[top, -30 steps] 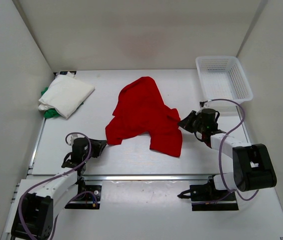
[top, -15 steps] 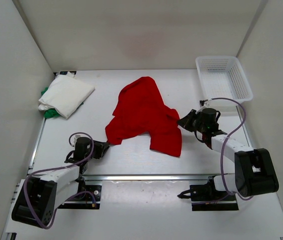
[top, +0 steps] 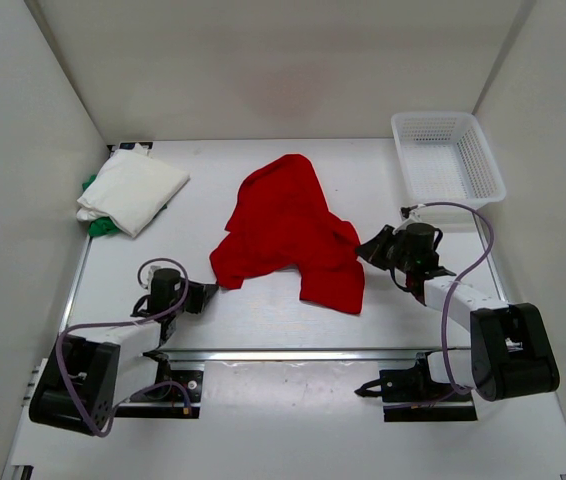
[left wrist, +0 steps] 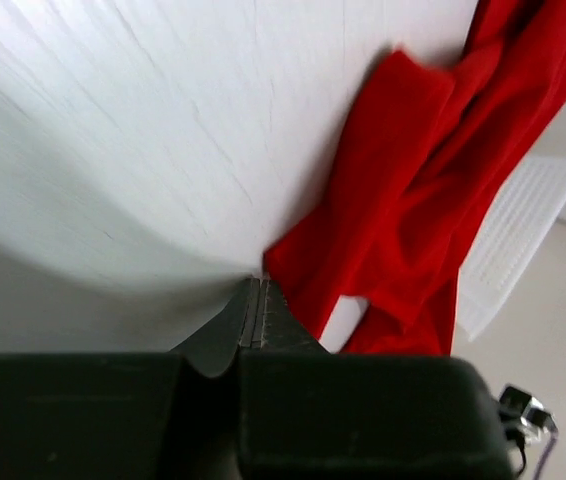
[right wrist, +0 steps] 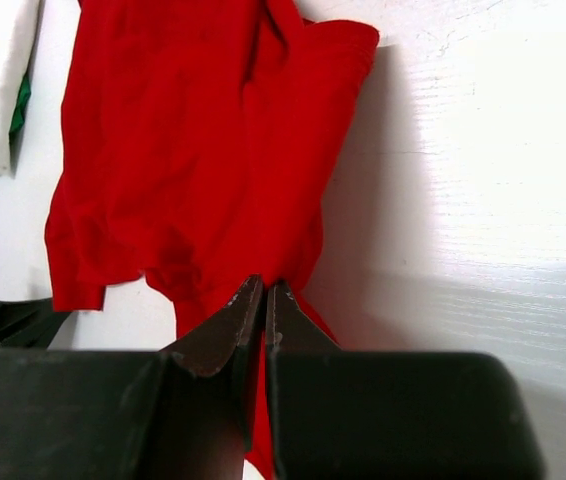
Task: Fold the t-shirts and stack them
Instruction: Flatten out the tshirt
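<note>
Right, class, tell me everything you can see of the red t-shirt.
The red t-shirt is plain, soft-looking cloth, unfolded and crumpled in deep creases, lying in the middle of the white table. The right gripper is shut on its right edge. The left gripper is shut at its near left corner; whether it pinches cloth is unclear.

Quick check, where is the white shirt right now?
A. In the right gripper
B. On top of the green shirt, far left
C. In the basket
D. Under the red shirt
B: the white shirt lies folded on the green shirt, which peeks out from under it in the far left corner.
</note>
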Available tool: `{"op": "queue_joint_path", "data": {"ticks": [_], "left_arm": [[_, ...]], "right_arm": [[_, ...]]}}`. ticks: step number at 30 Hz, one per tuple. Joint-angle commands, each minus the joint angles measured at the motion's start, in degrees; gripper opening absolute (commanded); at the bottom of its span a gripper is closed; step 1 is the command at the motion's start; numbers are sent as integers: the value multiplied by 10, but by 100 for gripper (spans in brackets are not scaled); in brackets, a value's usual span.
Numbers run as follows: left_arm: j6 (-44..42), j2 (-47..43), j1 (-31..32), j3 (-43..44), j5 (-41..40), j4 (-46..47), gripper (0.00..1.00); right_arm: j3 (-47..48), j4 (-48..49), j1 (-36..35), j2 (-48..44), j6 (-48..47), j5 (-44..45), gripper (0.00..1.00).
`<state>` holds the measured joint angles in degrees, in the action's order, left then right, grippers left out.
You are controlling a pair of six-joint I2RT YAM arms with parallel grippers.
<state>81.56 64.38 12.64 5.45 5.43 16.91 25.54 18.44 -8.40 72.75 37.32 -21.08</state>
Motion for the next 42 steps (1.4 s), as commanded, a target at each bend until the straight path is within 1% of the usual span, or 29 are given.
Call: {"op": "queue_joint_path", "data": {"ticks": [1,3,7,9,11,13,14,15,16,18,19,22,24,25,26,28,30,32,35,39,42], "left_arm": [[-67,-22,-34,24,-33,-70,0],[-82,-24,-45,48,-45,-83,0],[-73,-4,-60,36,-24,-55,0],[-76,14,-53,38,-5,-45,0],[-84,22,-23,46,-8,-73,2],[-75,15,-16,28,-9,-67,13],[-70,10,-13,15,-12,-55,16],[-73,4,-7,11,-23,-47,25],[-70,0,-5,12,-24,-50,30],[-83,14,-8,28,-24,-71,31],[-97,16,-8,38,-22,-76,31],[-99,30,3,53,-30,-83,30],[-89,56,11,53,-31,-67,26],[-87,60,11,61,-31,-63,20],[-83,74,12,66,-28,-55,17],[-88,88,18,75,-35,-52,6],[-91,90,14,81,-36,-56,0],[-95,86,-2,83,-26,-53,0],[-127,55,-35,106,-31,-81,0],[-176,8,-102,137,-30,-127,0],[-197,-12,-126,146,-37,-145,0]], "right_arm": [[-6,20,-5,-9,-4,2,1],[-6,20,0,-12,-2,-5,0],[-11,16,1,-23,-3,-4,0],[-10,12,0,-25,-2,-4,0],[-10,11,0,-25,-7,-3,0],[-13,15,3,-20,-3,-6,0],[-14,19,6,-25,-2,-5,0],[-12,19,6,-24,-2,-7,0],[-9,19,6,-22,-3,-7,0],[-8,20,6,-23,-1,-9,1],[-10,21,7,-25,0,-9,0],[-11,25,8,-32,5,-12,0],[-12,30,8,-37,6,-14,0],[-15,33,6,-38,6,-13,0],[-14,32,5,-38,6,-14,0],[-20,29,2,-48,7,-14,1],[-24,27,4,-52,6,-12,0],[-33,28,8,-52,6,-13,0],[-39,20,7,-50,8,0,0],[-41,17,16,-36,6,4,0],[-44,25,31,-11,11,3,0]]}}
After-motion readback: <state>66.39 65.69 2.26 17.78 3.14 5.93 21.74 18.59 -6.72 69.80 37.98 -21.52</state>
